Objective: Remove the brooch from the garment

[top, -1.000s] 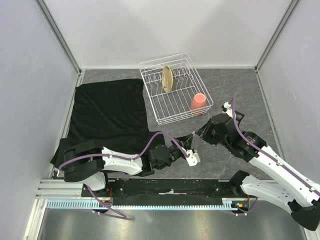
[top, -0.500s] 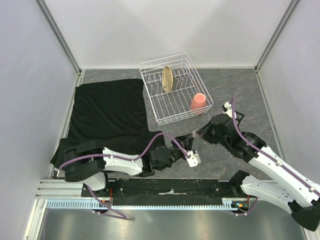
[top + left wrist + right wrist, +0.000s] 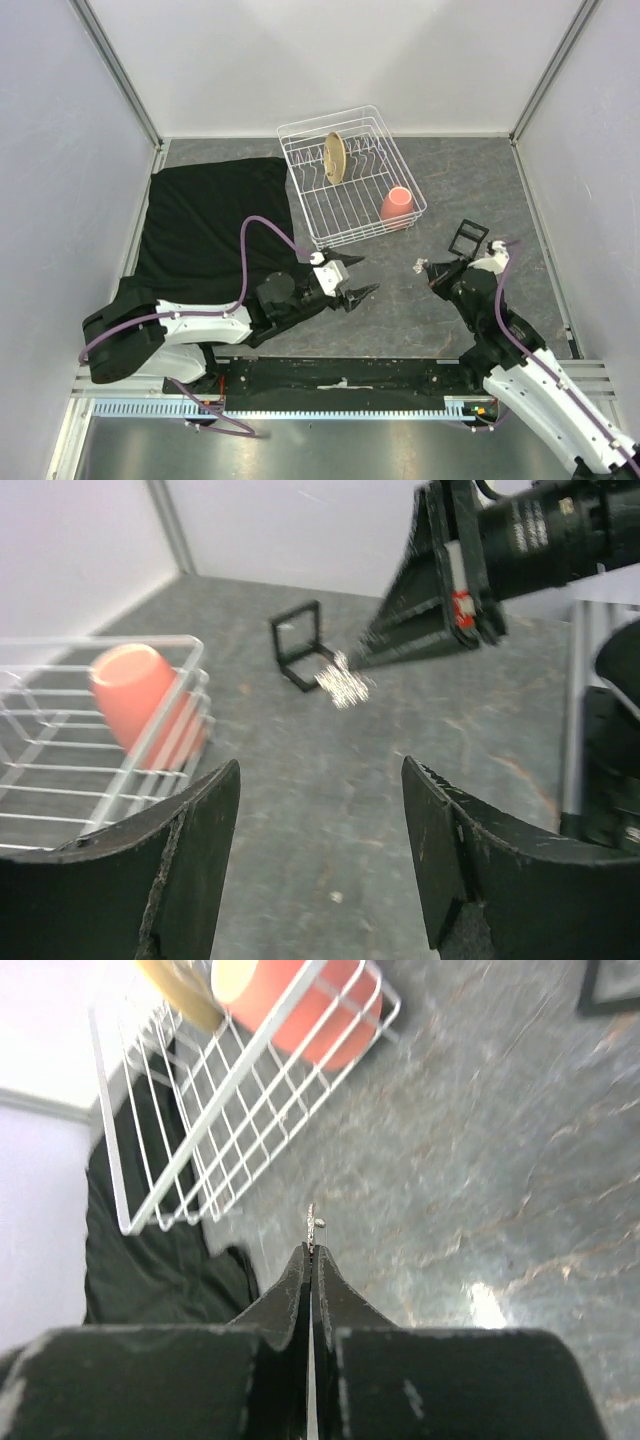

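The black garment [image 3: 210, 225] lies crumpled at the left of the table; in the right wrist view its edge [image 3: 150, 1250] shows. The brooch [image 3: 420, 265], tiny and whitish, is off the cloth and pinched at the tip of my right gripper [image 3: 428, 271], above bare grey table. In the right wrist view the jaws [image 3: 310, 1252] are pressed together with the brooch [image 3: 313, 1224] sticking out of them. My left gripper [image 3: 358, 277] stands open and empty just right of the garment. In the left wrist view its jaws [image 3: 320, 765] are spread, facing the brooch [image 3: 345, 686].
A white wire dish rack [image 3: 350, 175] stands at the back with a tan plate [image 3: 334, 158] and a pink cup [image 3: 398, 205] in it. A small black square frame [image 3: 467, 237] lies right of the rack, close behind my right gripper.
My left gripper opened and swung up and left. My right gripper shut on the brooch and drew back to the right, uncovering the black frame.
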Robot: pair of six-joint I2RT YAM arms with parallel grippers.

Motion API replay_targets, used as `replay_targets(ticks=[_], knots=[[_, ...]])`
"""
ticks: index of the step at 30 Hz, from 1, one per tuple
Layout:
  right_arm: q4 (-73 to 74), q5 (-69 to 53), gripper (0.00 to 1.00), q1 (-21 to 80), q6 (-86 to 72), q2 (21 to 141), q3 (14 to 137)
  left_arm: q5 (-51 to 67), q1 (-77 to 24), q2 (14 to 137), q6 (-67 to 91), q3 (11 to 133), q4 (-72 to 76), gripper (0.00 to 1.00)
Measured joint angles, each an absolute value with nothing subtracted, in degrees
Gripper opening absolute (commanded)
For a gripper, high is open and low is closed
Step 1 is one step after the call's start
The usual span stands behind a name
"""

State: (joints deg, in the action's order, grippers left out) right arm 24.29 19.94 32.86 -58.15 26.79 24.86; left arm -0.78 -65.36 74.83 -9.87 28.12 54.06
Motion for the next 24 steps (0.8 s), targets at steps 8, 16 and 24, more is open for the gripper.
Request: replay_targets(ticks=[8,16,24], knots=[[14.0,25.7,0.0,22.9,-55.0,22.1,16.8,6.9,-57.9,82.6,6.5,19.3,66.7,0.72],[0.0,22.9,0.0,8.8,-54.7,25.4,10.6,9.9,-54.4,83.2,13.4,17.0,71.7,0.71],[-13.1,13.3,0.0,-5.8,-55.2,34.1,5.6,10.7,-54.3,83.2,14.8,17.0,73.1,0.71]])
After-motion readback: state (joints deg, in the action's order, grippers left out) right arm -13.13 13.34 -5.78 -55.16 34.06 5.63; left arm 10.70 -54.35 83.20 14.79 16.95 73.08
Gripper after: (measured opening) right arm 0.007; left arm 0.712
